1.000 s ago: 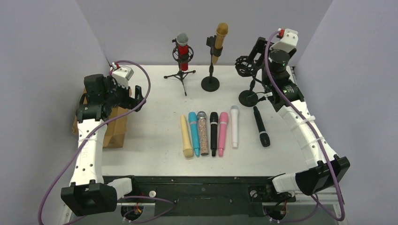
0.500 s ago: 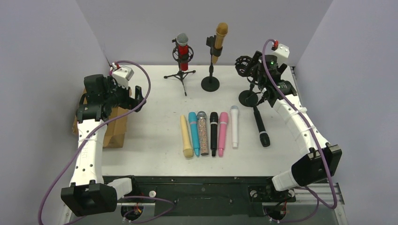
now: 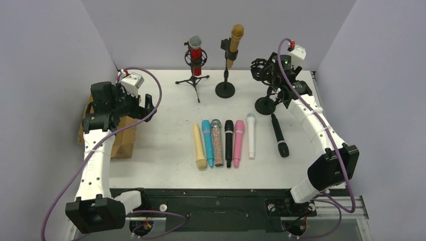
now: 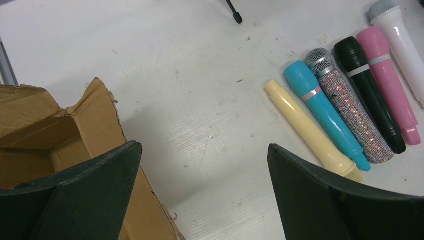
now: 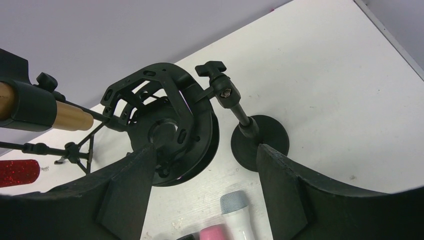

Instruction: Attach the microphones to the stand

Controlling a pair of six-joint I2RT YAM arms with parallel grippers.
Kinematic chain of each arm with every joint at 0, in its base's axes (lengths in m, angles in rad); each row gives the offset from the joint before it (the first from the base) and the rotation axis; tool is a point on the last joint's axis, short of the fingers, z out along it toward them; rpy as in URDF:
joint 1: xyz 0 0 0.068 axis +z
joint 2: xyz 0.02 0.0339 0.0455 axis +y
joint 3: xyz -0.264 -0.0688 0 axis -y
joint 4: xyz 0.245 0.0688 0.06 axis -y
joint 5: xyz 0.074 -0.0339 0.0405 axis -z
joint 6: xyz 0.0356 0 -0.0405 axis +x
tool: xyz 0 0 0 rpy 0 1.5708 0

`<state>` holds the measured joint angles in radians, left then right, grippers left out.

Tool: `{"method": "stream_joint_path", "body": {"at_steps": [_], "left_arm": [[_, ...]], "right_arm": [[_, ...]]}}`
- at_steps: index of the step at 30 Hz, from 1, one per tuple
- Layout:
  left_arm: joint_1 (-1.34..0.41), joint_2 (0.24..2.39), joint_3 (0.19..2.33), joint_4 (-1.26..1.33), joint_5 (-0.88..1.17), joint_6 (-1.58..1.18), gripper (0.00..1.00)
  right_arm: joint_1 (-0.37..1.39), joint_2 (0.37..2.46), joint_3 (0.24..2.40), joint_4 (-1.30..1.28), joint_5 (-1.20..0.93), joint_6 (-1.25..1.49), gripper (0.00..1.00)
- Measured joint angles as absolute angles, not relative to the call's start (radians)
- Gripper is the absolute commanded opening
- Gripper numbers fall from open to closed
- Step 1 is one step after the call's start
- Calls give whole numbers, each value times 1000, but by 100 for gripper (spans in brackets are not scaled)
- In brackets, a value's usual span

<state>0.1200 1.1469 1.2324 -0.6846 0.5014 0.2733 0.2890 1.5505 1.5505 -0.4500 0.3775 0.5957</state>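
A red microphone point(image 3: 196, 54) sits in the tripod stand and a golden-brown one point(image 3: 234, 44) in the round-base stand. A third stand with an empty black shock mount point(image 3: 261, 70) is at the back right; it also shows in the right wrist view point(image 5: 170, 125). Cream point(image 3: 199, 145), teal point(image 3: 207, 142), glittery point(image 3: 217, 142), black point(image 3: 229, 143), pink point(image 3: 238, 142) and white point(image 3: 250, 135) microphones lie in a row, with another black one point(image 3: 280, 134) to their right. My right gripper point(image 5: 205, 147) is open and empty just beside the shock mount. My left gripper point(image 4: 203, 146) is open and empty at the far left.
An open cardboard box point(image 3: 123, 135) stands at the table's left edge, under my left gripper point(image 3: 145, 106); it also shows in the left wrist view point(image 4: 45, 150). The third stand's round base point(image 5: 260, 142) rests near the right wall.
My right arm has lowered its gripper toward the empty shock mount. The left arm and the microphones have not moved.
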Motion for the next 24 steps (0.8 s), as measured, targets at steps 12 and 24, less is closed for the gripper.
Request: {"method": "stream_joint_path", "body": {"at_steps": [12, 24], "left_arm": [[120, 1141, 1220, -684, 500, 274, 96], [120, 1114, 1186, -676, 498, 283, 96]], "right_arm": [[289, 1529, 1552, -465, 367, 670, 80], [348, 1601, 1675, -502, 366, 693, 79]]}}
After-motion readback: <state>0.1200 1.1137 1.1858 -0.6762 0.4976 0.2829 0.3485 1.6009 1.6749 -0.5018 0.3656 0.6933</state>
